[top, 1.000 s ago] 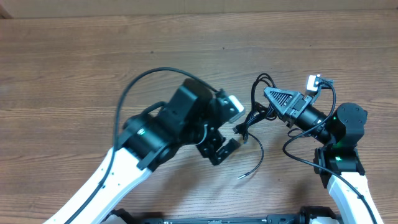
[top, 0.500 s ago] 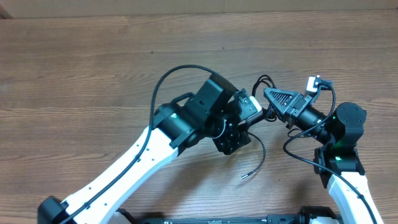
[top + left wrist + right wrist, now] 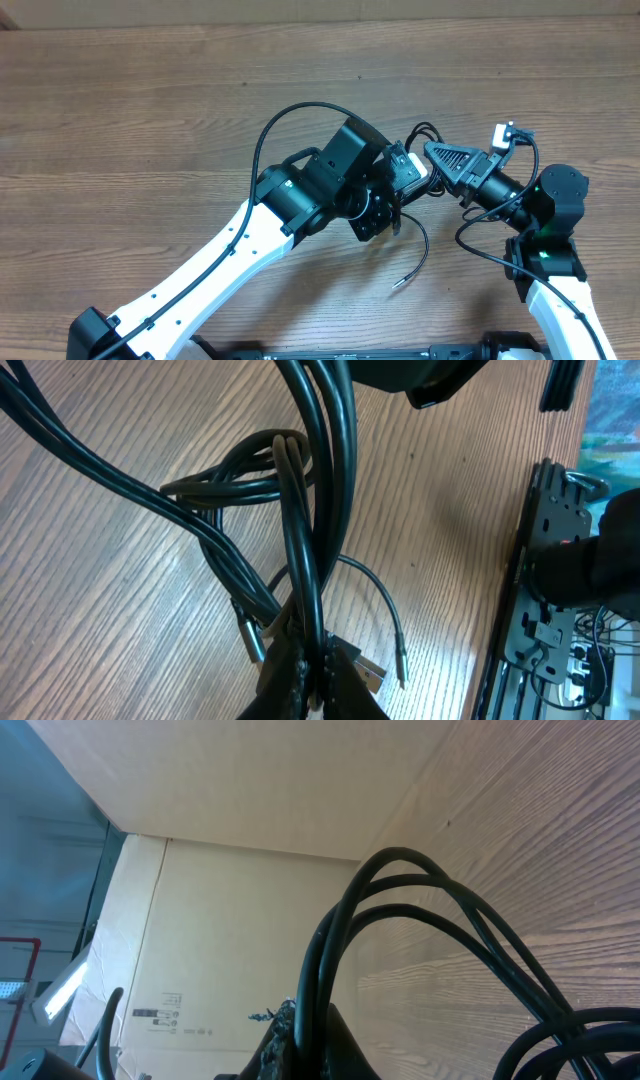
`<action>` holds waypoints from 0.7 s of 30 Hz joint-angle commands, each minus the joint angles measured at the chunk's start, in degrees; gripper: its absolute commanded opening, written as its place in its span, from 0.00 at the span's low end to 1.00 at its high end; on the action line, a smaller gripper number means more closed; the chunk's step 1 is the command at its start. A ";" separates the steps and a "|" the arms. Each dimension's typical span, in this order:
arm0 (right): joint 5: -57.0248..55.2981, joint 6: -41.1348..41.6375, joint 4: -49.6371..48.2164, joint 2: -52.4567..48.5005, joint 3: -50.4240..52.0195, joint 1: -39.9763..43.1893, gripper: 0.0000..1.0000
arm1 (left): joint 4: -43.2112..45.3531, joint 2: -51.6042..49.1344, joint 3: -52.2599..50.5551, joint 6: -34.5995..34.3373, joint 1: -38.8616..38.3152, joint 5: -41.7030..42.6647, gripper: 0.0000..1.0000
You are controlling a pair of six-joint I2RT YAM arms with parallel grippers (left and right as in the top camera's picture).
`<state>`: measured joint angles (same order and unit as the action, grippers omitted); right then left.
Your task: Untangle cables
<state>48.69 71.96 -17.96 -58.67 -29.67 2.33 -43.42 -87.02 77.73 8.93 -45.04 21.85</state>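
Left tool (image 3: pixel 315 675) clamps cables (image 3: pixel 300 530) beside right tool (image 3: pixel 432 153).

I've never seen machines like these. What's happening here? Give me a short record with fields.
setting: wooden table, two robot arms reaching toward each other
cables: thin black cords bunched in loops between the two grippers
left gripper: shut on the cables
right gripper: shut on the cables
loose end: one plug tip hanging free in the air
tangle: not yet undone
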 commanded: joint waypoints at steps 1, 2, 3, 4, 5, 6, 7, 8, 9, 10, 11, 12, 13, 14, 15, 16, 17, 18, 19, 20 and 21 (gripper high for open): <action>-0.44 0.24 -0.35 0.04 -0.31 0.31 0.04 | 0.24 0.13 1.16 -0.39 -0.37 0.48 0.10; -0.44 0.24 -0.35 0.04 -0.31 0.31 0.04 | 0.26 0.13 1.16 -0.42 -0.37 0.48 0.14; -0.44 0.24 -0.35 0.04 -0.31 0.31 0.04 | 0.26 0.13 1.16 -0.44 -0.37 0.50 0.16; -0.44 0.24 -0.35 0.04 -0.31 0.31 0.04 | 0.26 0.13 1.16 -0.57 -0.37 0.50 0.21; -0.42 0.24 -0.35 0.04 -0.31 0.31 0.04 | 0.37 0.13 1.16 -0.92 -0.37 0.50 0.26; -0.39 0.24 -0.35 0.04 -0.31 0.31 0.04 | 0.42 0.13 1.16 -1.29 -0.37 0.50 0.29; -0.39 0.24 -0.35 0.04 -0.31 0.31 0.04 | 0.50 0.13 1.16 -1.49 -0.37 0.52 0.30; -0.37 0.24 -0.35 0.04 -0.31 0.31 0.04 | 0.50 0.13 1.16 -1.49 -0.37 0.52 0.29; -0.39 0.24 -0.35 0.04 -0.31 0.31 0.04 | 0.50 0.13 1.16 -1.49 -0.37 0.50 0.26; -0.39 0.22 -0.35 0.04 -0.31 0.31 0.04 | 0.57 0.13 1.16 -1.49 -0.37 0.50 0.22; -0.20 0.22 -0.35 0.04 -0.31 0.31 0.04 | 0.68 0.13 1.16 -1.49 -0.37 0.50 0.20; -0.04 0.22 -0.35 0.04 -0.31 0.31 0.04 | 0.72 0.13 1.16 -1.49 -0.37 0.50 0.21; 0.11 0.20 -0.35 0.04 -0.31 0.31 0.04 | 0.79 0.13 1.16 -1.49 -0.37 0.52 0.21; 0.26 0.04 -0.35 0.04 -0.31 0.31 0.04 | 0.83 0.13 1.16 -1.49 -0.37 0.52 0.21; 0.31 0.04 -0.35 0.04 -0.31 0.31 0.04 | 0.90 0.13 1.16 -1.49 -0.37 0.52 0.21; 0.42 0.04 -0.35 0.04 -0.31 0.31 0.04 | 1.05 0.13 1.16 -1.49 -0.37 0.52 0.22; 0.42 0.04 -0.35 0.04 -0.31 0.31 0.04 | 1.20 0.13 1.16 -1.64 -0.37 0.52 0.22; 0.42 0.04 -0.35 0.04 -0.31 0.31 0.04 | 1.33 0.13 1.16 -1.95 -0.37 0.52 0.23; 0.44 0.07 -0.35 0.04 -0.31 0.31 0.04 | 1.66 0.13 1.16 -2.19 -0.37 0.52 0.24; 0.46 0.07 -0.35 0.04 -0.31 0.31 0.04 | 1.75 0.13 1.16 -2.34 -0.37 0.55 0.24; 0.52 0.07 -0.37 0.04 -0.31 0.31 0.04 | 1.81 0.13 1.16 -2.34 -0.37 0.52 0.24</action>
<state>48.69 71.96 -17.93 -58.67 -29.67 2.33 -42.02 -87.02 77.73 7.42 -45.04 21.89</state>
